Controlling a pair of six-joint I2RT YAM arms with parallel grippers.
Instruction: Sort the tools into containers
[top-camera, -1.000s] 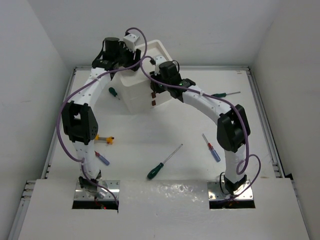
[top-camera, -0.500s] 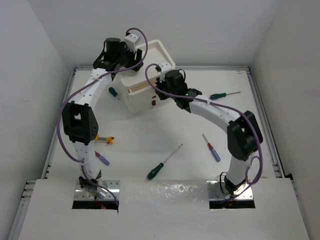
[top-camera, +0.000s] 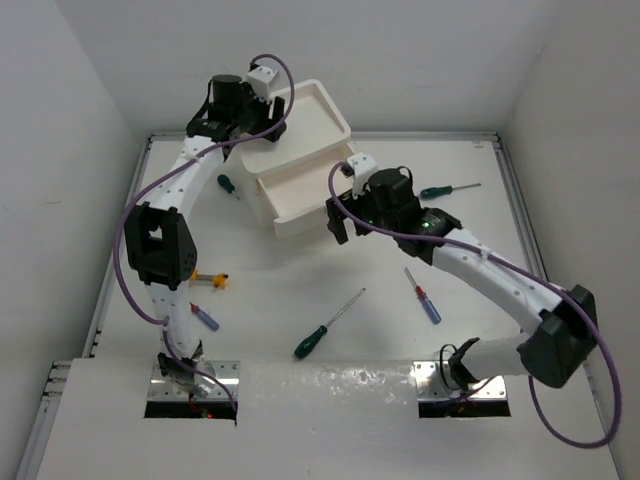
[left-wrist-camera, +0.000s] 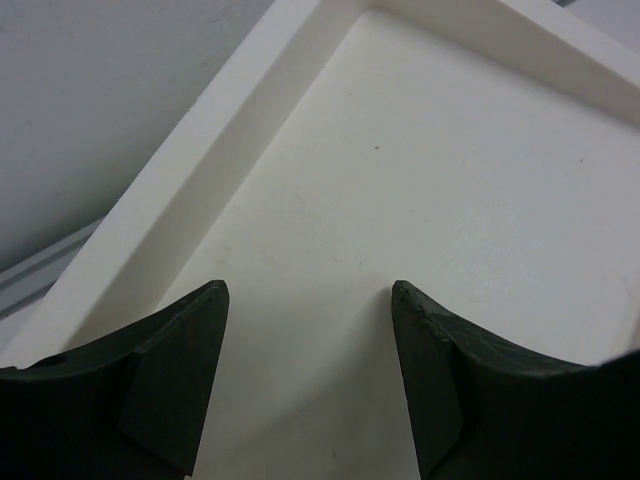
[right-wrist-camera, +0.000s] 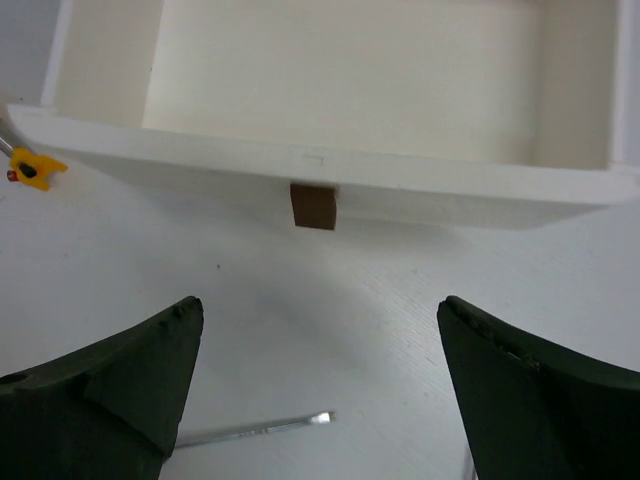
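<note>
The white cube-shaped drawer unit (top-camera: 262, 190) is placed near the far edge of the table (top-camera: 300, 275), left of its middle. One shallow white plastic drawer (top-camera: 300, 195) is seen standing out of the unit towards the near edge; which of the stack it is cannot be told. Its small dark-red handle (right-wrist-camera: 314, 205) is shown in the right wrist view. The right hand (right-wrist-camera: 318, 310) is held just in front of that handle, apart from it, with the fingers spread wide and nothing between them. The left hand (left-wrist-camera: 308, 295) is held over the rimmed top (left-wrist-camera: 230, 130) of the unit, with the fingers partly apart and nothing gripped; whether the top is touched cannot be told.

Six screwdrivers are seen lying on the table:
- A stubby dark-green-handled screwdriver (top-camera: 227, 184) lies just left of the unit.
- A dark-green-handled screwdriver (top-camera: 440, 190) lies towards the right edge.
- A blue-handled screwdriver (top-camera: 427, 300) lies right of the middle.
- A long dark-green-handled screwdriver (top-camera: 322, 330) lies towards the near edge.
- A yellow-orange screwdriver (top-camera: 212, 279) and a second blue-handled screwdriver (top-camera: 205, 317) lie near the left edge, partly hidden by the left arm (top-camera: 160, 250).
</note>
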